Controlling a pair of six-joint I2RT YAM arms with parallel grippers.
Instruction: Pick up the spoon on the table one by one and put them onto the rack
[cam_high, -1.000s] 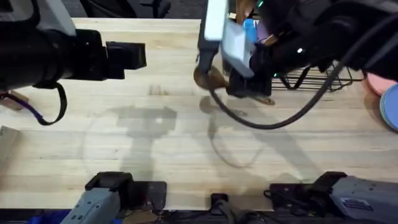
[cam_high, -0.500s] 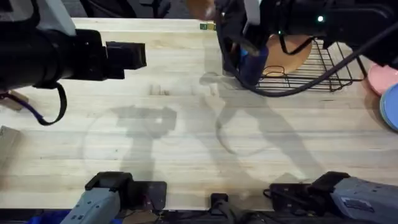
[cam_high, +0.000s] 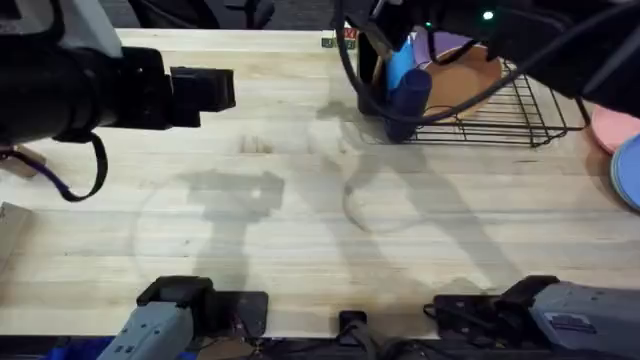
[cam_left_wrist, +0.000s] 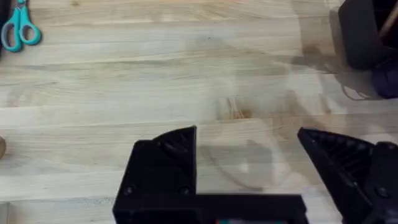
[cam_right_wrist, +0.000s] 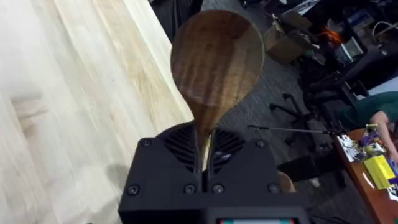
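Observation:
In the right wrist view, the brown wooden spoon (cam_right_wrist: 217, 59) stands bowl-up, its slim handle pinched in my right gripper (cam_right_wrist: 205, 158), which is shut on it. Below it lie the table (cam_right_wrist: 68, 106) edge and the room floor. Overhead, the right arm (cam_high: 470, 25) hangs over the left end of the black wire rack (cam_high: 520, 115). My left gripper (cam_left_wrist: 249, 146) hovers open over bare table (cam_left_wrist: 155, 68), nothing between its fingers (cam_left_wrist: 165, 162). The rack's black utensil cup (cam_left_wrist: 362, 31) stands further off in that view.
An orange-brown plate (cam_high: 468, 78) sits in the rack. Pink (cam_high: 612, 127) and blue (cam_high: 630, 172) plates lie at the table's right edge. Teal scissors (cam_left_wrist: 18, 28) lie on the table. The left arm (cam_high: 90, 90) stretches across the far left.
The right arm has lifted the spoon off the table in front of the rack and carried it back and up over the rack's left end. The left arm stayed put.

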